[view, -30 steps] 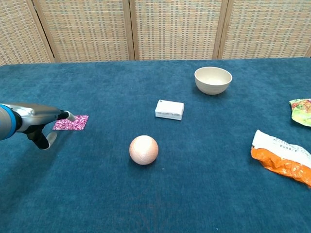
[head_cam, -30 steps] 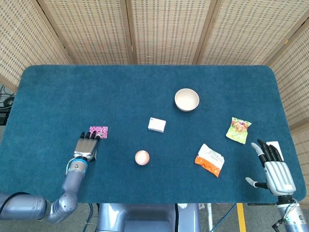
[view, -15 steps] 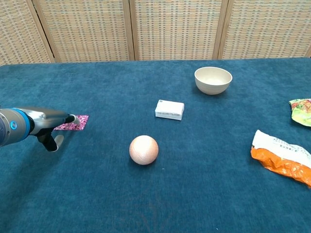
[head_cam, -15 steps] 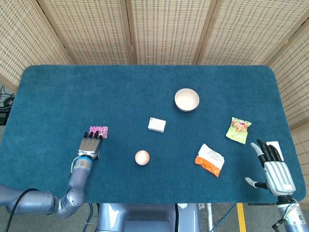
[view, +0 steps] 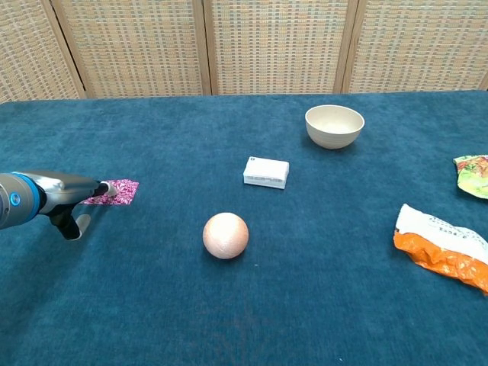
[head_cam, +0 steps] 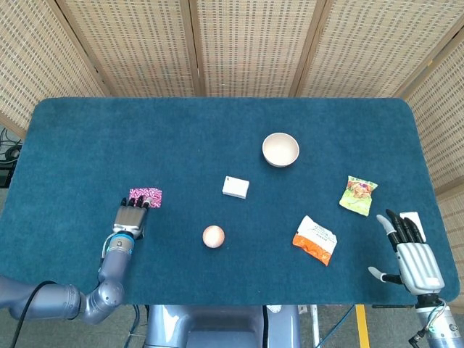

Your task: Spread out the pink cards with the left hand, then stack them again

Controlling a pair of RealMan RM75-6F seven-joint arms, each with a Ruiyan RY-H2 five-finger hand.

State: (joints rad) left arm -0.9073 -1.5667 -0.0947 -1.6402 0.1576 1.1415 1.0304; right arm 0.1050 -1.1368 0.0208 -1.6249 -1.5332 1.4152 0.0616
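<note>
Pink cards (head_cam: pixel 145 197) stacked at left of blue table (head_cam: pixel 217 138), left hand (head_cam: pixel 129 220) flat, fingertips touching cards' near edge, holding nothing, right hand (head_cam: pixel 409 250) spread wide, empty, near right corner.

bowl (head_cam: pixel 280 149), box (head_cam: pixel 235 188), ball (head_cam: pixel 213 236), snack bags (head_cam: pixel 315 240).

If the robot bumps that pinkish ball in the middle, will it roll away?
Probably yes. The ball looks round and smooth, with nothing touching it, so a nudge would likely set it rolling. The blue cloth of the table looks fuzzy, which may slow it quickly. Its weight cannot be told.
</note>
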